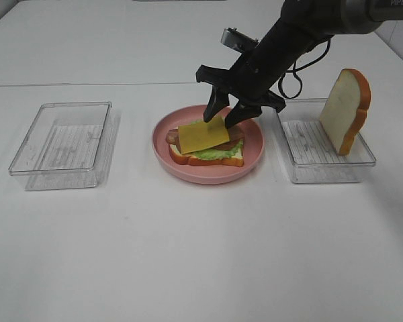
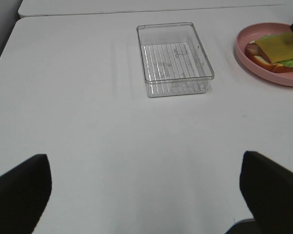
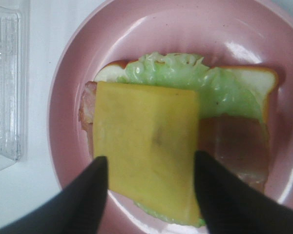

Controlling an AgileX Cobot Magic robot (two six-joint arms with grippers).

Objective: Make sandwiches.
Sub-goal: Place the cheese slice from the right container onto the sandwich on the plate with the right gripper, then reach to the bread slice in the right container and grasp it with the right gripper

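Observation:
On the pink plate (image 1: 256, 149) lies an open stack: a white bread slice (image 1: 178, 158), green lettuce (image 1: 215, 153), brown bacon (image 1: 172, 137) and a yellow cheese slice (image 1: 200, 136) on top. My right gripper (image 1: 221, 121) hangs just over the cheese's far edge. In the right wrist view the right gripper (image 3: 150, 157) stands open, its fingers (image 3: 88, 195) on either side of the cheese (image 3: 146, 151), whose far edge still sticks up between them. A second bread slice (image 1: 346, 109) stands on edge in the right container (image 1: 322, 171). My left gripper (image 2: 144, 161) is open over bare table.
An empty clear container (image 1: 60, 144) sits left of the plate, and the left wrist view shows this container (image 2: 176, 80) too, with the plate's rim (image 2: 244, 56) to its right. The right arm's cable hangs behind the plate. A table seam runs across the back.

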